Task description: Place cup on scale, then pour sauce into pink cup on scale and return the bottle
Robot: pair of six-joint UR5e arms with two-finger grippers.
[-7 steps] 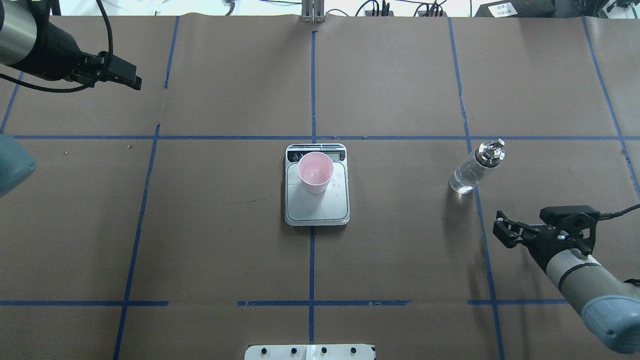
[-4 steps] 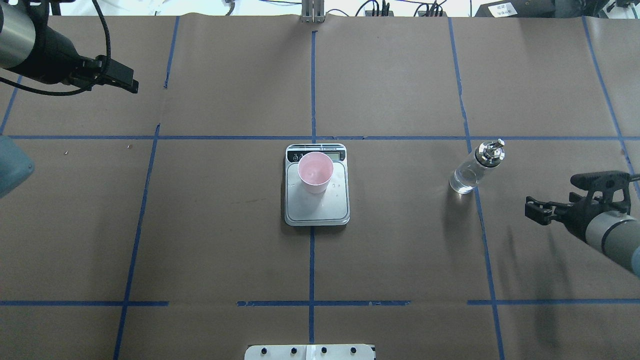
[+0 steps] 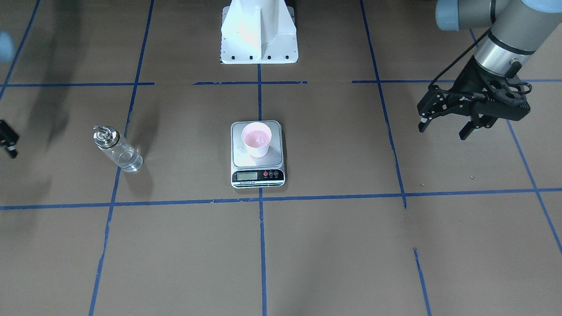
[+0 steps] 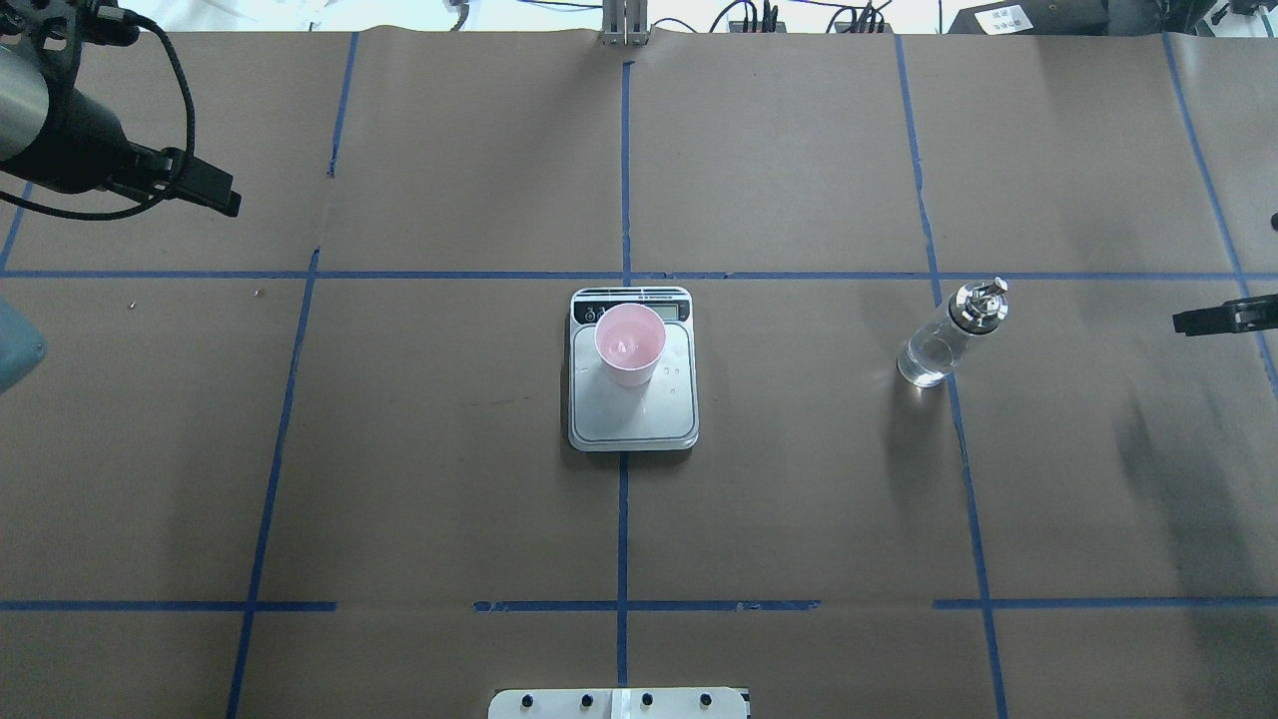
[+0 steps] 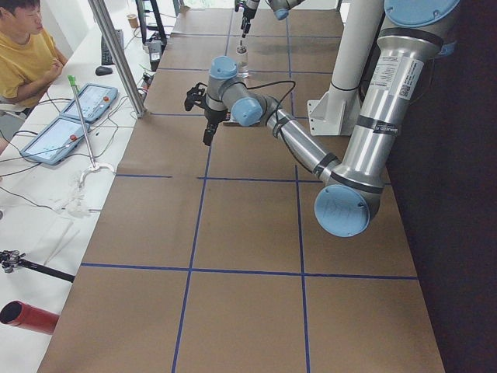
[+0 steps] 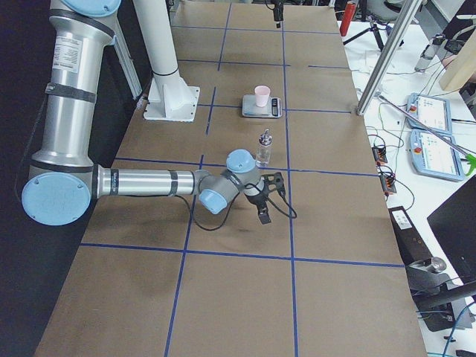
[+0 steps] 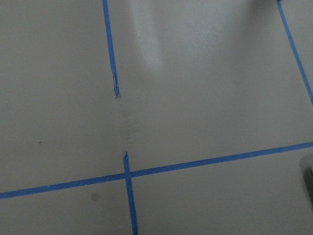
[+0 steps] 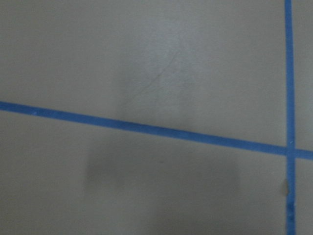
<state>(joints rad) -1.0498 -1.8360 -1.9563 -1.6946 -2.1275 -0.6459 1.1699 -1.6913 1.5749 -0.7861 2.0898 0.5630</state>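
In the front-facing view, the cup is seen standing upright on the silver platform of the scale, which lies at the middle of the worktop. The bottle is set on the worktop well apart from the scale, on the robot's right, and clear sauce is seen in its lower part. The left claw is held above the worktop far out on the robot's left, its fingers spread wide with nothing between them. Only a dark sliver of the right claw is shown at the edge, and its opening cannot be told.

In the overhead view, the cup is found on the scale, with a small glint inside it. The bottle is placed just beside a blue tape line. The left claw and the right claw are both kept well apart from every task thing.

In the left side view, the left claw is seen pointing down over bare worktop.

In the right side view, the right claw is seen near the bottle but apart from it, on the side away from the scale.

In both wrist views, only brown worktop and blue tape are shown.
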